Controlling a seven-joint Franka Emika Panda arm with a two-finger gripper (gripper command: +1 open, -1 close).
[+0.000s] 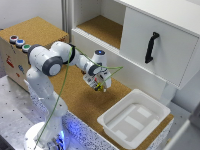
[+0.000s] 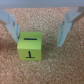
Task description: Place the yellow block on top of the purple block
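White cabinet (image 1: 150, 40) with black handle (image 1: 151, 47) at the back, cork table (image 1: 85, 102) in front, white tray (image 1: 132, 122) at the exterior view's right. 1 Franka arm (image 1: 50, 65) reaches over the cork, gripper (image 1: 101, 86) low over it. Wrist view: yellow block (image 2: 29, 45), looks yellow-green with black marks, sits on the cork between the 2 fingers (image 2: 64, 27), jaws wide, gripping nothing. Purple block not visible.

The worktop (image 1: 85, 107) is cork-covered. A white tray (image 1: 134, 121) sits on it. The yellow block (image 2: 29, 48) rests on the cork.
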